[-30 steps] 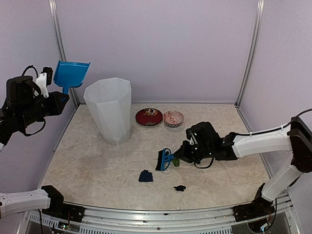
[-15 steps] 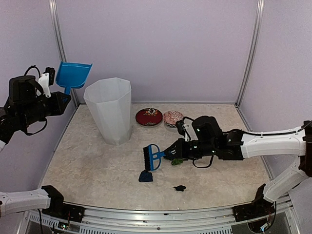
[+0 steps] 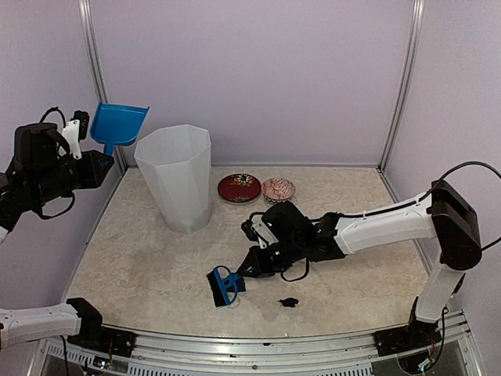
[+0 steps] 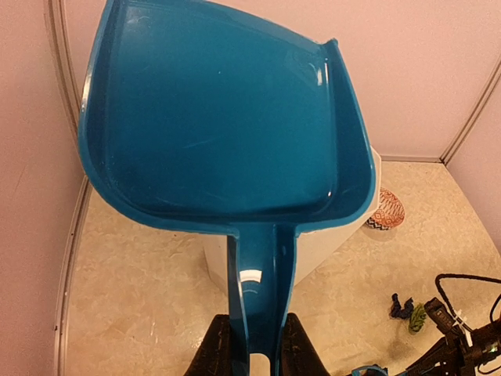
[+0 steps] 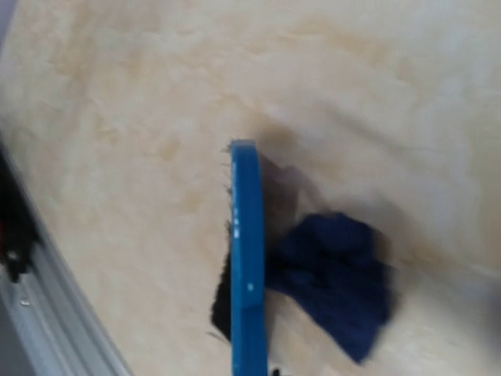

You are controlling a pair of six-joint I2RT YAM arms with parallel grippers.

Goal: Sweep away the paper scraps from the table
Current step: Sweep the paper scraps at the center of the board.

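My right gripper [image 3: 252, 265] is shut on the handle of a blue brush [image 3: 223, 286], held low over the beige table [image 3: 141, 266]. In the right wrist view the brush [image 5: 248, 258] touches a navy scrap [image 5: 337, 286] lying on its right; my fingers are out of that view. A black scrap [image 3: 289, 301] lies near the front edge. In the left wrist view a dark scrap [image 4: 401, 306] and a green scrap [image 4: 418, 317] lie side by side. My left gripper [image 4: 254, 345] is shut on the handle of the blue dustpan [image 4: 219, 117], held high at the left [image 3: 117, 125].
A tall white bin [image 3: 178, 176] stands at the back left. A red bowl [image 3: 239, 188] and a pink patterned bowl [image 3: 279, 190] sit by the back wall. The metal frame [image 3: 258, 341] runs along the near edge.
My right arm swung the brush left and toward the near edge, down beside the navy scrap, and now covers the green scrap from above. The left arm and dustpan stayed put.
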